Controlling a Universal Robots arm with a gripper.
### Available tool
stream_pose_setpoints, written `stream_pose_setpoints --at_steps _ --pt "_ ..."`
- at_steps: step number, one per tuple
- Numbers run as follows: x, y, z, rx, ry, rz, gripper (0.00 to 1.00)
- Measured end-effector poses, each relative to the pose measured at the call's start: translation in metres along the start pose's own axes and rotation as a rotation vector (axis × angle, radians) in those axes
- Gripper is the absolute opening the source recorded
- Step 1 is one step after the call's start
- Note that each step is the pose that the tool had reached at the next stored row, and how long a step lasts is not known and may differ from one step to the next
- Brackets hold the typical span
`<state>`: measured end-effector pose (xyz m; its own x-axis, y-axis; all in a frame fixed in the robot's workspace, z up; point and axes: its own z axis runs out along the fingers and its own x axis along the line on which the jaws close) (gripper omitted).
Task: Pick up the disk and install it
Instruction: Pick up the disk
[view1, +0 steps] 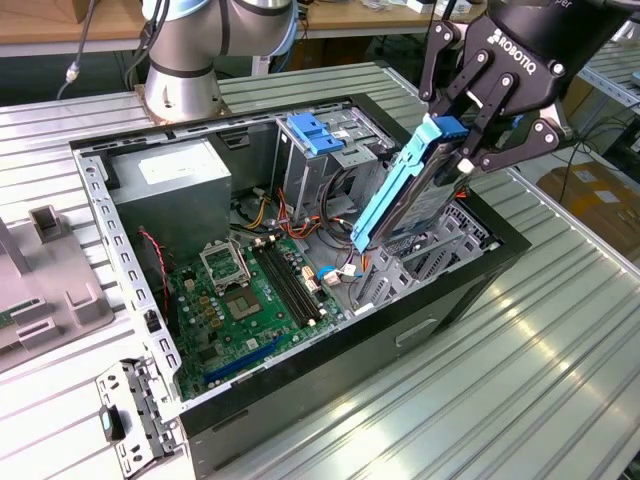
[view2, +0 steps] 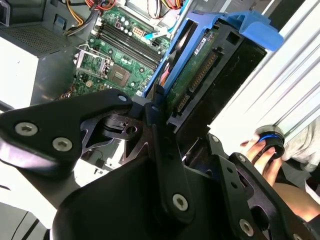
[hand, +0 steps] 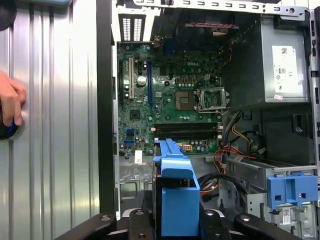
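Nearest the camera, at the exterior view's left, a metal bracket (view1: 130, 425) is found attached to the case's rear panel. Next, inside the open computer case (view1: 420, 320), a grey power supply (view1: 170, 185), the motherboard (view1: 245, 290) and a drive cage (view1: 297, 175) are seen. Further right, the disk (view1: 405, 190) is held off the worktop, tilted above the case's right side, by the gripper (view1: 465, 135), which is clenched on its upper end. Picking up is judged done; the disk is not yet seated, so installation is left.
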<state>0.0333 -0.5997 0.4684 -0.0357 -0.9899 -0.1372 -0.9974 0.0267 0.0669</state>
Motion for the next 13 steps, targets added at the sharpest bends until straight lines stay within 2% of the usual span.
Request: stream_pose_setpoints --at_steps 10,11,12,13 --pt "0.0023 -0.0128 -0.0012 -0.0028 0.0000 0.000 0.36" --pt "0.0039 -0.0298 -0.0025 -0.0076 0.0002 0.001 0.36" --pt "0.0042 -0.0328 -0.0026 0.0209 -0.0006 -0.003 0.36" --pt "0.0040 -0.0327 -0.0023 0.0815 0.0090 -0.011 0.36"
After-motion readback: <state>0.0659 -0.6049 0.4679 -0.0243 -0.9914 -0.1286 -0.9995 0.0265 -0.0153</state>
